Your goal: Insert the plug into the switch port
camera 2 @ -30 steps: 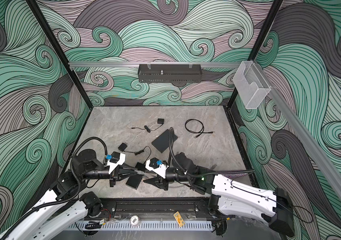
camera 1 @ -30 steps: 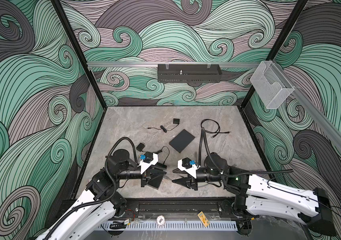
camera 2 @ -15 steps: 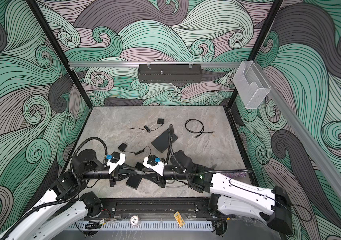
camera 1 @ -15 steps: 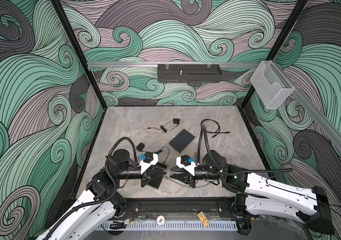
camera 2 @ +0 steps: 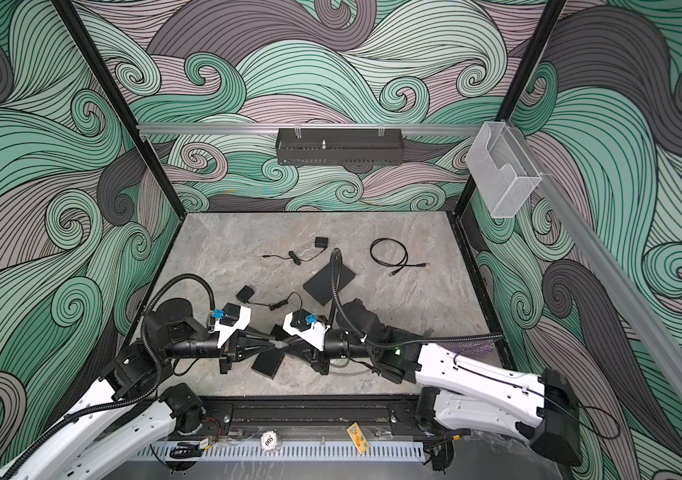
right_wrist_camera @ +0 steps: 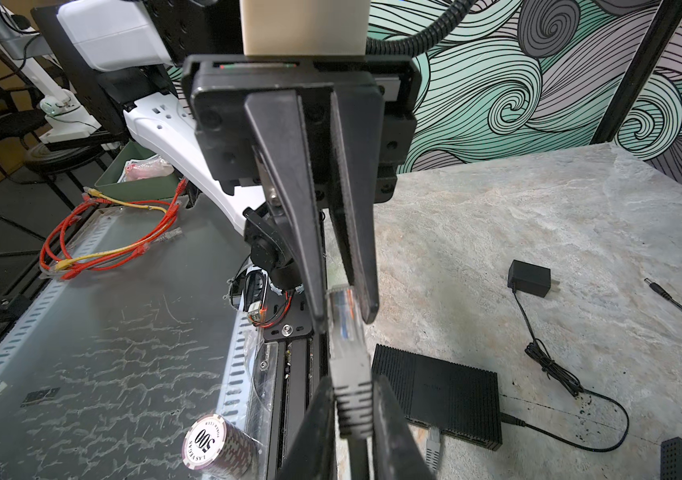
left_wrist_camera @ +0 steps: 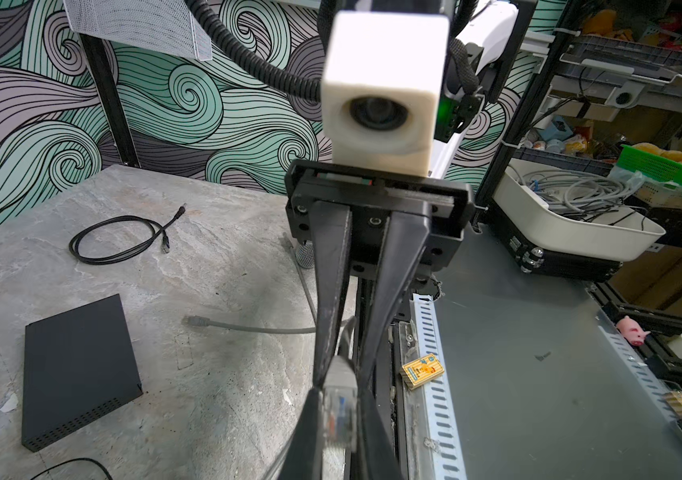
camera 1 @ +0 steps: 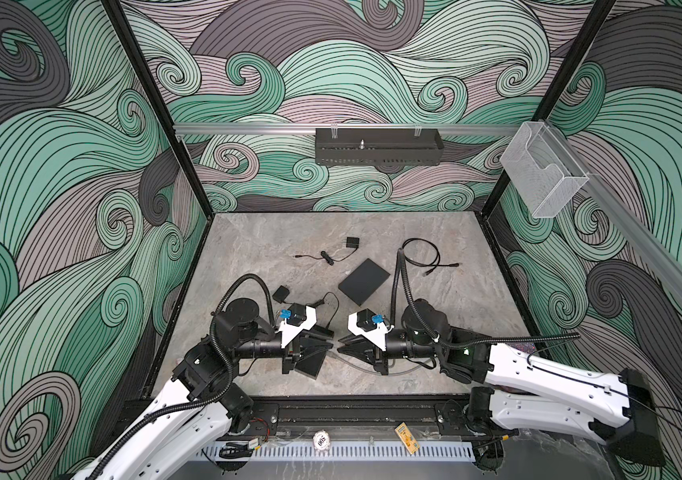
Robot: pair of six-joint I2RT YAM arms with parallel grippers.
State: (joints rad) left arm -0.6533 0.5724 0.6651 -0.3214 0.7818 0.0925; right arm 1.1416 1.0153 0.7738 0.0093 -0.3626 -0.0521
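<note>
The plug [right_wrist_camera: 343, 309] is a clear connector with a grey boot [right_wrist_camera: 352, 386] on a grey cable. It hangs high over the table's front middle, between my two grippers, which meet tip to tip. My left gripper [left_wrist_camera: 337, 419] is shut on the plug's clear end [left_wrist_camera: 337, 407]. My right gripper [right_wrist_camera: 352, 415] is still part open around the boot. In both top views the left gripper [camera 1: 332, 344] and right gripper [camera 1: 342, 345] touch noses. The switch [right_wrist_camera: 435, 395], a small black box with a power cord in it, lies on the table beneath them [camera 1: 310, 362].
A larger black box [camera 1: 364, 280] lies mid-table, with a coiled black cable [camera 1: 422, 257] beyond it. Left of these lie a power adapter [camera 1: 281, 295] and a second adapter with its cord [camera 1: 352, 243]. Another grey plug [right_wrist_camera: 433, 446] rests at the switch's near face. The table's front edge is close.
My right gripper has slid left up to the left gripper and its jaws have partly closed around the plug's boot. The left arm has stayed where it was, still gripping.
</note>
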